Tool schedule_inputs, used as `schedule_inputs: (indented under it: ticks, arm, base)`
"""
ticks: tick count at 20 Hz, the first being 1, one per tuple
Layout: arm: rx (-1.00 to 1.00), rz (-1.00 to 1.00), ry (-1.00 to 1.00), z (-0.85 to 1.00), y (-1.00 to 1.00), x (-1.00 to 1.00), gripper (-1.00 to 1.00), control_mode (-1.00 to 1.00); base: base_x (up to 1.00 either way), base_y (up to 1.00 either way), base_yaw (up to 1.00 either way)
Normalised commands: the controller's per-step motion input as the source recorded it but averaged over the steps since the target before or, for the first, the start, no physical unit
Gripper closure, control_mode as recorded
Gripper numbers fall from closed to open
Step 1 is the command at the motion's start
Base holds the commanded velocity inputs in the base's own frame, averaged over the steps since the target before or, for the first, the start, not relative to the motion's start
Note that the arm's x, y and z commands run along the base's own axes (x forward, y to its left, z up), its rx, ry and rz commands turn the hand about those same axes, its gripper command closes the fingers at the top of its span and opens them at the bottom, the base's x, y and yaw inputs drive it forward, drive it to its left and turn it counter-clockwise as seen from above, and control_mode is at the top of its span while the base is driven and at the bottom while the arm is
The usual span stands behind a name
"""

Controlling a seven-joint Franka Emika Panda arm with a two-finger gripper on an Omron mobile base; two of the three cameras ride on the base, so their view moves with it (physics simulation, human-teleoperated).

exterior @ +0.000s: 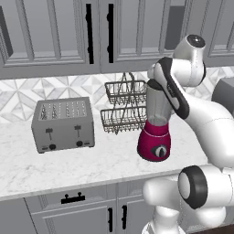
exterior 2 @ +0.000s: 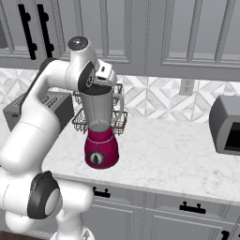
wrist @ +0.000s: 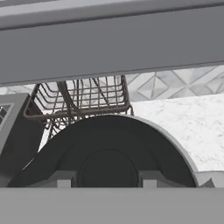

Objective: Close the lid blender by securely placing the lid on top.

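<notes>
The blender (exterior: 155, 142) (exterior 2: 100, 149) stands on the marble counter, its magenta-red base under a clear grey jar (exterior 2: 99, 112). The black domed lid (wrist: 114, 142) lies level in the jar's mouth, and the jar's pale rim (wrist: 177, 146) shows around it. In the right base view the lid (exterior 2: 95, 88) is a dark band at the jar's top. My gripper (wrist: 107, 180) (exterior 2: 100, 81) is directly above the jar, reaching down. Its fingertips (wrist: 64, 179) sit on either side of the lid's raised centre knob (wrist: 107, 168), shut on it.
A silver toaster (exterior: 64, 123) stands left of the blender. A two-tier wire rack (exterior: 122, 106) (wrist: 83, 94) is right behind the jar. Upper cabinets (wrist: 109, 39) hang close above my hand. A dark appliance (exterior 2: 227, 124) sits at the far right.
</notes>
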Motion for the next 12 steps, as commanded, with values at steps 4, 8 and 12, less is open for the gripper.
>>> schedule_inputs:
  ticks: [4,8,12]
  arm:
    - [-0.06,0.09,0.0,-0.46,0.0,0.0,1.0,-1.0]
    - [-0.06,0.11,0.04,-0.47,0.0,0.0,1.0,-1.0]
    - [-0.06,0.15,0.08,-0.51,0.0,0.0,1.0,-1.0]
  base:
    - [0.0,0.0,0.0]
    - [0.0,0.0,0.0]
    - [0.0,0.0,0.0]
